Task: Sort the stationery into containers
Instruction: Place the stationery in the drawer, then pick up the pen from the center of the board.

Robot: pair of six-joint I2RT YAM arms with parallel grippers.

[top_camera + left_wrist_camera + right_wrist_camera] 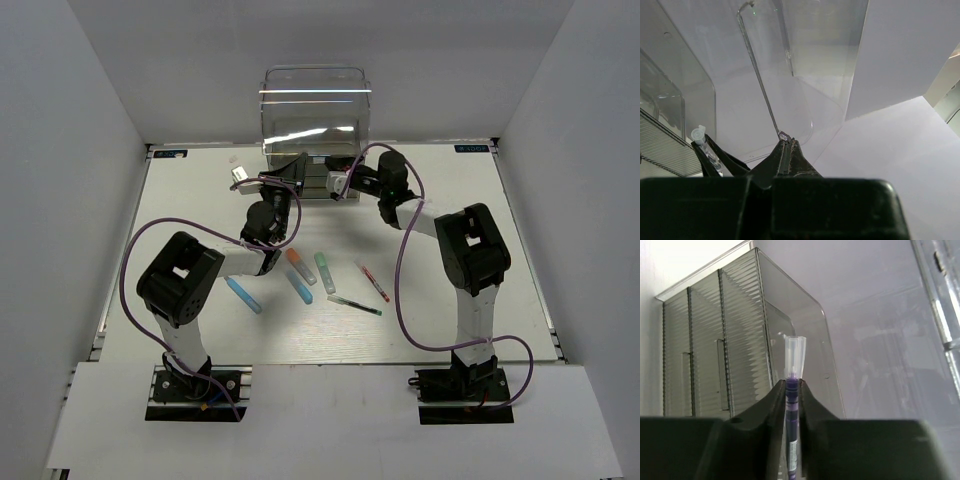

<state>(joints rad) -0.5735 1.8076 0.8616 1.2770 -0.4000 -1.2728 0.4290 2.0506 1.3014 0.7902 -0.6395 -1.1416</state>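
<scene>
Step in hand: a dark purple pen with a clear cap (791, 405) is being delivered to the tall clear plastic cabinet (315, 110) at the far edge of the white table (450, 250). This is judged to be the drop-off of one piece.
State of right gripper (791, 384): closed around the pen, which is held along the fingers with its cap reaching past the tips toward a clear, rounded wall of the cabinet.
State of left gripper (786, 141): clenched, its tips pinched on the thin rim of a see-through lid (757, 75), which is judged to be held open by it.
Left to sort: a light-blue marker (243, 295), a second light-blue marker (300, 289), an orange marker (299, 264), a mint-green marker (325, 272), a red pen (374, 283) and a green pen (354, 305) are seen lying near one another on the table between the arms.
Progress: judged early, six pieces lying loose.
Next move: the pen must be brought into the open top compartment and let go only once its whole length is inside the walls.
Risk: if released on the rim, the pen could roll off onto the table.
</scene>
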